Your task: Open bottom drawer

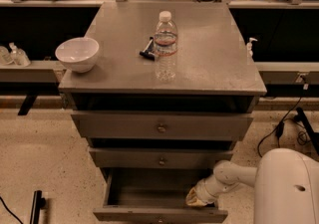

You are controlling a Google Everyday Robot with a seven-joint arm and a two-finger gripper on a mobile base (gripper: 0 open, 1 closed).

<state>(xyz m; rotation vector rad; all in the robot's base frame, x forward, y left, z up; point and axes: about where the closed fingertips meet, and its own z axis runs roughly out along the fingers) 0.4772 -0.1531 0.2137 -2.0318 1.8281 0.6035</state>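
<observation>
While the bottom drawer (149, 194) stood pulled out beneath the cabinet's (209, 44) two closed drawers, the gripper (198, 198) sat inside its right front corner, just behind the drawer front. Whether the gripper was open or closed could not be told. On top stood a bowl (77, 54) at the left edge and a bottle (165, 45) near the middle.

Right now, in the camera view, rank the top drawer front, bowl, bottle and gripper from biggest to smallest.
1. top drawer front
2. bowl and bottle: about alike, not ranked
3. gripper, inside the open bottom drawer, at its right side
</observation>
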